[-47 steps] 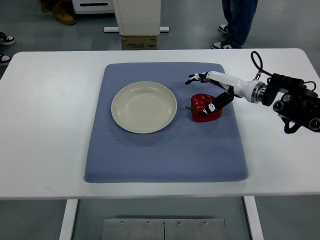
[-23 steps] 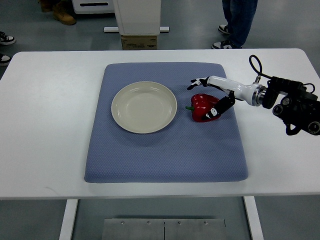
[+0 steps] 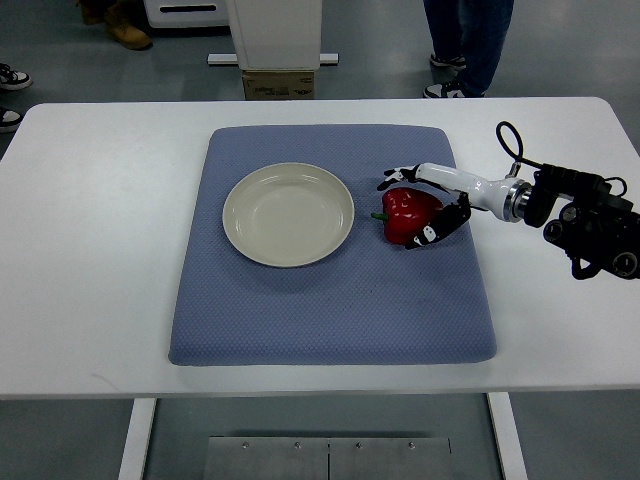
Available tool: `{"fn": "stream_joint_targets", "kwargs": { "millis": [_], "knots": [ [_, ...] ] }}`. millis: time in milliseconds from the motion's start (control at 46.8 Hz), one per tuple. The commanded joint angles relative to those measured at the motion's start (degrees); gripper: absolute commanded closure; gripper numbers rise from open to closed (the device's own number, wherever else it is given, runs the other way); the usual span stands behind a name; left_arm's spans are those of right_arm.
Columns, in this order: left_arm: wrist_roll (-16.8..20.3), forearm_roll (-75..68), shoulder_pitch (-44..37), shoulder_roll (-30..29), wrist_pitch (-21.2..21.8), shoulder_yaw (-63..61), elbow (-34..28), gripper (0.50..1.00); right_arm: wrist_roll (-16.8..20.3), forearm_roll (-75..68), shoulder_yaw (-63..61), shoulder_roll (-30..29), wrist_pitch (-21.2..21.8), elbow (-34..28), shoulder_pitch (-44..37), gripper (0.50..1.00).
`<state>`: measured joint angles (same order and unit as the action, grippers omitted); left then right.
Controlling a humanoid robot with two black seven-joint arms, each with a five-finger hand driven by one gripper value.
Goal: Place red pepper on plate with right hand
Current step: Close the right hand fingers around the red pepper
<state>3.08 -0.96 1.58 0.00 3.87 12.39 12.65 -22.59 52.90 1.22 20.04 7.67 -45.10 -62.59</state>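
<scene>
A red pepper (image 3: 400, 214) with a green stem lies on the blue mat (image 3: 330, 300), just right of the empty cream plate (image 3: 288, 214). My right hand (image 3: 406, 209) reaches in from the right edge and is open around the pepper. Its fingers (image 3: 398, 179) are just off the pepper's far side and the thumb (image 3: 428, 234) presses its near right side. The pepper still rests on the mat. The left arm is not in view.
The mat lies in the middle of a white table (image 3: 100, 200). A person's legs (image 3: 470, 40) stand beyond the far edge at upper right. A white pedestal with a cardboard box (image 3: 278, 84) stands behind the table's middle.
The right hand's fingers have come down from above the pepper's far side but not yet closed against it. The thumb has tucked in under the near side. The pepper has barely moved.
</scene>
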Motion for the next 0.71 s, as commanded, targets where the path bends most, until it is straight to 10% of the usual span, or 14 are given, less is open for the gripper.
{"fn": "stream_joint_targets", "kwargs": {
  "millis": [0,406,684],
  "knots": [
    [0.00,-0.01,0.00,0.00,0.00,0.00,0.00,0.500,0.00,0.01,0.01,-0.08,-0.02,0.01,0.10,0.544],
    [0.00,-0.01,0.00,0.00,0.00,0.00,0.00,0.500,0.00,0.01,0.10,-0.44,-1.51,0.89,1.33,0.622],
    [0.00,-0.01,0.00,0.00,0.00,0.00,0.00,0.500,0.00,-0.08,0.01,-0.35,-1.51,0.98,1.16,1.000]
  ]
}}
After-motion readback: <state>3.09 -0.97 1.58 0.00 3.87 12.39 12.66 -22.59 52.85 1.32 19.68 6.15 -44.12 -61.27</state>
